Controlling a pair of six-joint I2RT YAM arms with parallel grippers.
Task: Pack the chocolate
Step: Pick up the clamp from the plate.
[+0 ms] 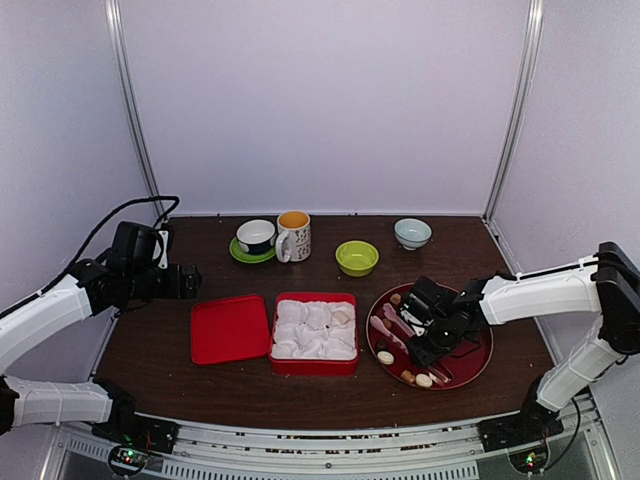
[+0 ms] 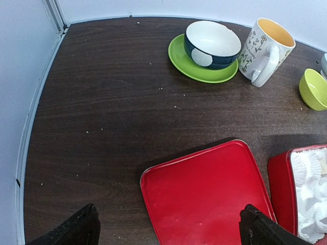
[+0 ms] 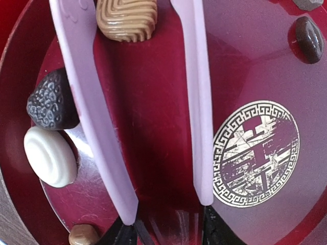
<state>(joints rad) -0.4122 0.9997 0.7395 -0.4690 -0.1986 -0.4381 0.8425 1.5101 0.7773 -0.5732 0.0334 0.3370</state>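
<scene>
Pale lilac back wall (image 1: 320, 100), matching side walls (image 1: 50, 120), slim metal posts (image 1: 130, 110) in the back corners, dark brown wood-grain table (image 1: 180, 390), metal rail (image 1: 330, 452) along its near edge, soft even light

Left of box (image 1: 314, 366), lid (image 1: 230, 329); right of box, plate (image 1: 478, 368) bearing chocolates (image 1: 385, 357) and tongs (image 1: 390, 325); behind box, mug (image 1: 294, 236), cup (image 1: 256, 236) on saucer (image 1: 240, 254), bowls (image 1: 357, 258).

1. Your counter (image 2: 102, 127) looks like dark, matt wood grain.
2. The red lid (image 2: 204, 199) is smooth and glossy.
3. On the lacquer-glossy plate (image 3: 245, 61), the pink handles (image 3: 196, 102) look like matt plastic; the tan chocolate (image 3: 126, 19) is ridged.
</scene>
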